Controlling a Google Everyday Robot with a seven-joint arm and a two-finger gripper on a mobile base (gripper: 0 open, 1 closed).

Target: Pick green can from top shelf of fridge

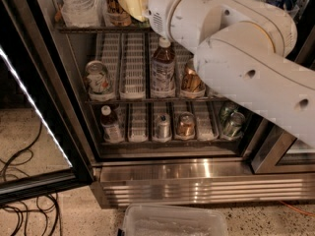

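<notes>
– Where is the tool?
– The cream tool (132, 3) reaches the top shelf (81, 28) of the fridge (172, 181), beside a tan can (117, 9). Spread or pinching: cannot tell.
– The green can?
– Hidden, likely behind the tool. No grasp is confirmed, and lifting it out is left.

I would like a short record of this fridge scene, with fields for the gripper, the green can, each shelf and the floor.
gripper: at the top shelf, right of the tan can
green can: not visible on top shelf; maybe hidden behind gripper or arm
top shelf: clear bottle, tan can
middle shelf: white can, brown bottle, copper can
lower shelf: small bottle, silver can, green cans
fridge: door open
floor: plastic bin, cables
</notes>
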